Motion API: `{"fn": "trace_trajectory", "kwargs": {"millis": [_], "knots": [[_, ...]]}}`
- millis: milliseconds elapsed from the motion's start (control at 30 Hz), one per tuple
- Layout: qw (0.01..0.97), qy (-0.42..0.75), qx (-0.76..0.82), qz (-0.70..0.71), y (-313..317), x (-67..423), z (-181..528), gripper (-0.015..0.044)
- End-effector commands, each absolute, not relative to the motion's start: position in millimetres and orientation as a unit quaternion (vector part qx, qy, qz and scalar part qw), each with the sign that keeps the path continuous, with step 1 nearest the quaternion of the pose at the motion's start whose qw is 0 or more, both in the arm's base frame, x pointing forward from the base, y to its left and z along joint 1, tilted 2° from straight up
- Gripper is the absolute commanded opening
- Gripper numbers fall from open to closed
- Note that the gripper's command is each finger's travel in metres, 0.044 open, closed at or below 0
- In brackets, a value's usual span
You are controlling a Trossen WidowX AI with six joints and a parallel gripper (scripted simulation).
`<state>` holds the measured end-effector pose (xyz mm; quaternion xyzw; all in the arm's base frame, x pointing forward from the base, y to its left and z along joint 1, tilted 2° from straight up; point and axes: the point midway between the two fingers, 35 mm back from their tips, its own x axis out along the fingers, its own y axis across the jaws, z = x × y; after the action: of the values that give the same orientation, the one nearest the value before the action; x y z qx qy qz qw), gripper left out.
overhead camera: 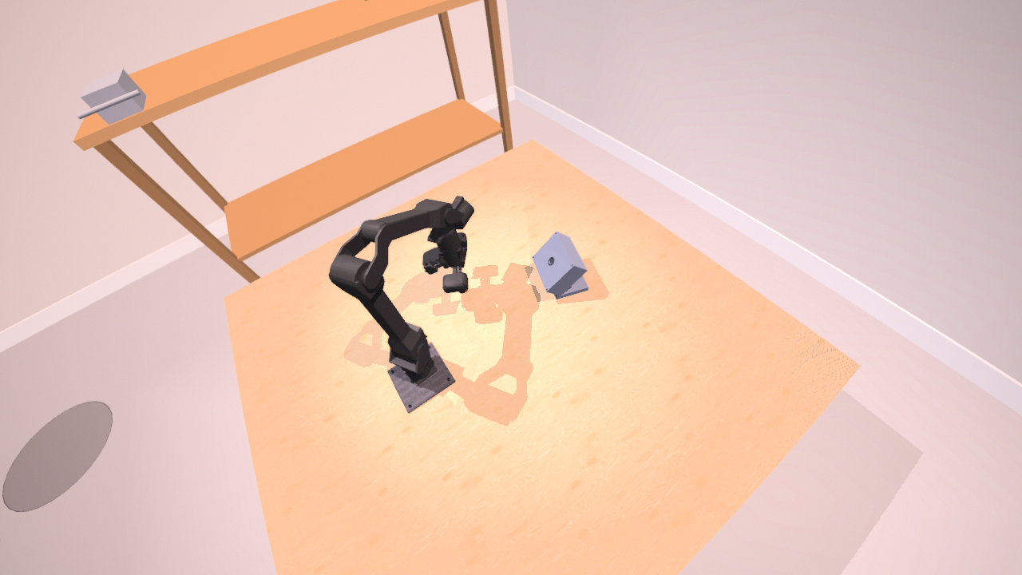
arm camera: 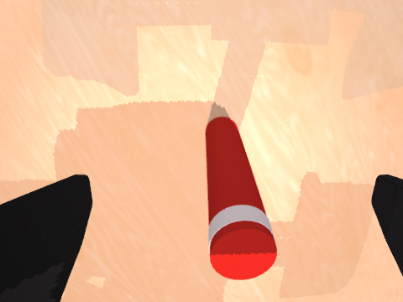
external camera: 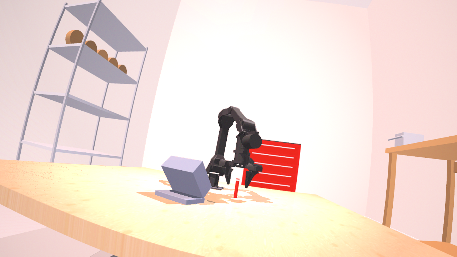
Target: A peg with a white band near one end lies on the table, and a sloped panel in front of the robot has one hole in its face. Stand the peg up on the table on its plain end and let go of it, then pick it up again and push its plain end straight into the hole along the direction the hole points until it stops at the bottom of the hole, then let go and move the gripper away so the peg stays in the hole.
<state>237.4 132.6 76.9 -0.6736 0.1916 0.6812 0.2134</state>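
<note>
Tabletop (external camera: 95, 211), upright peg (arm camera: 238, 204) — hidden from top view, jaws wide

The peg (external camera: 236, 188) stands upright on the counter (external camera: 287, 223), beside the sloped panel (external camera: 186, 175), under the spread jaws.

Bright warm light; several overlapping arm shadows on the table (overhead camera: 643, 429) (exterior view bows outward).
</note>
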Motion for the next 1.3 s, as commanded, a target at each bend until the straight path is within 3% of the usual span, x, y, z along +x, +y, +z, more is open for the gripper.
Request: {"fn": "trace_trajectory", "kwargs": {"millis": [0,167,667,900,1267], "knots": [[0.212,0.193,-0.671,0.684,132,235,69,0.0440],[0.212,0.193,-0.671,0.684,132,235,66,0.0440],[0.212,0.192,-0.673,0.682,132,236,69,0.0046],[0.212,0.192,-0.673,0.682,132,236,69,0.0000],[0.212,0.193,-0.672,0.683,133,239,98,0.0000]]}}
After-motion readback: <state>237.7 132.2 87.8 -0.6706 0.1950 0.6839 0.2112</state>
